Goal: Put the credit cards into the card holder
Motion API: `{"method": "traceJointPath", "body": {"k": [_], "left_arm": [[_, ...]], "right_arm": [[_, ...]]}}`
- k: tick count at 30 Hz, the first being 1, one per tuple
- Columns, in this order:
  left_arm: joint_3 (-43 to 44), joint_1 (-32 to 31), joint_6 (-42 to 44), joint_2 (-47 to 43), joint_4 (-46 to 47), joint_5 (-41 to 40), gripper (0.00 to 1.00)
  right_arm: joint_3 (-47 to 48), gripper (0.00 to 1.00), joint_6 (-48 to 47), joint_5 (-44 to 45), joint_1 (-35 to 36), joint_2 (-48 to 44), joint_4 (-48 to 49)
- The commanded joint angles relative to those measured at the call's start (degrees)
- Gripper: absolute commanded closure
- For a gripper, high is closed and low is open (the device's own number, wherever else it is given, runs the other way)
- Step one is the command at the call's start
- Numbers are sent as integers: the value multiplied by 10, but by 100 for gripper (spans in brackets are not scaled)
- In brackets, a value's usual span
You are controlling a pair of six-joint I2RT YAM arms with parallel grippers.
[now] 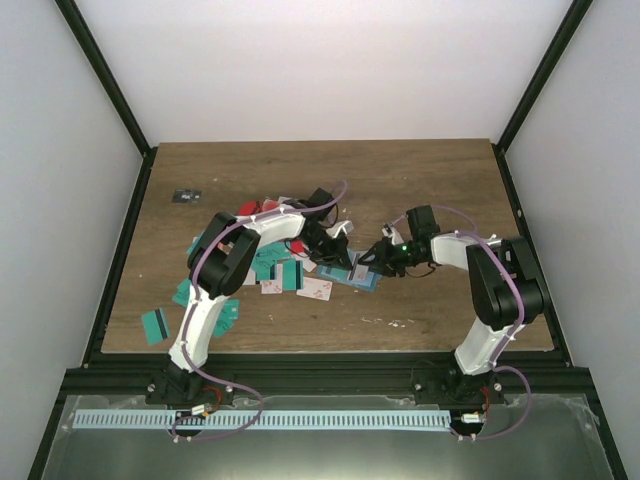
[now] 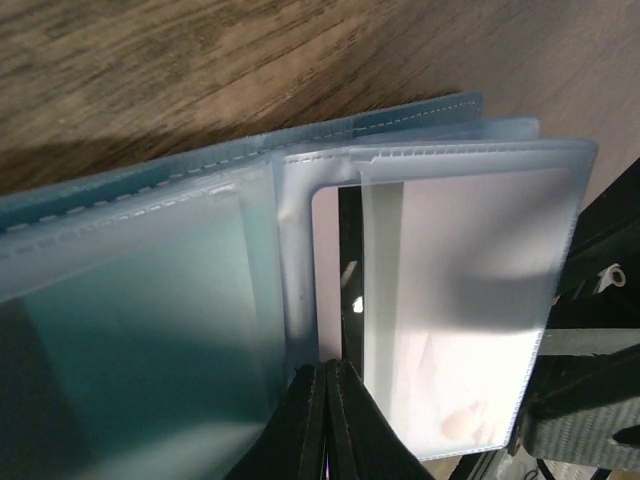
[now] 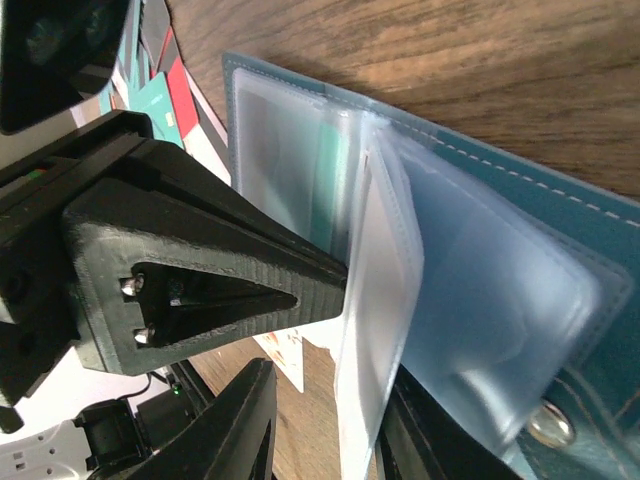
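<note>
- Roughly mid-table, the card holder (image 1: pixel 358 277) lies open on the wooden table (image 1: pixel 440 190), teal cover down, between the two grippers.
- Its clear plastic sleeves (image 2: pixel 470 190) fan up from the spine. One holds a white-pink card (image 2: pixel 480 330) with a black stripe. Another, to its left in the left wrist view, holds a sleeved teal card (image 2: pixel 140 330).
- A metal snap (image 3: pixel 550 424) sits near the edge of the cover in the right wrist view.
- The left gripper (image 2: pixel 328 378) comes at the holder from the far left, its jaws pressed together with nothing between them. Its tip points into the fold where the sleeves meet.
- The right gripper (image 1: pixel 377 260) reaches in from the right with its jaws spread partway. One upright clear leaf (image 3: pixel 375 300) stands between its fingers (image 3: pixel 240 430). Whether either finger touches that leaf is hard to tell, since the close view is blurred.
- The loose credit cards (image 1: pixel 285 275) lie scattered just left of the holder, teal, red and white-pink, some overlapping. A few more teal ones lie further left.
- A lone teal card (image 1: pixel 155 325) lies by the table's near-left edge.
- A small dark object (image 1: pixel 186 195) lies well apart from the rest, at the far left.
</note>
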Motion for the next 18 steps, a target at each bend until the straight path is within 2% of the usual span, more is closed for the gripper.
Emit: {"method": "traceJointPath", "body": {"k": [1, 11, 18], "left_arm": [[-3, -4, -13, -10, 10, 21, 96], [0, 5, -23, -68, -20, -50, 95], [-37, 46, -39, -147, -38, -116, 92]], "right_arm": [[15, 71, -14, 9, 5, -10, -26], [42, 70, -12, 9, 12, 4, -49], [128, 67, 12, 4, 65, 32, -79]]}}
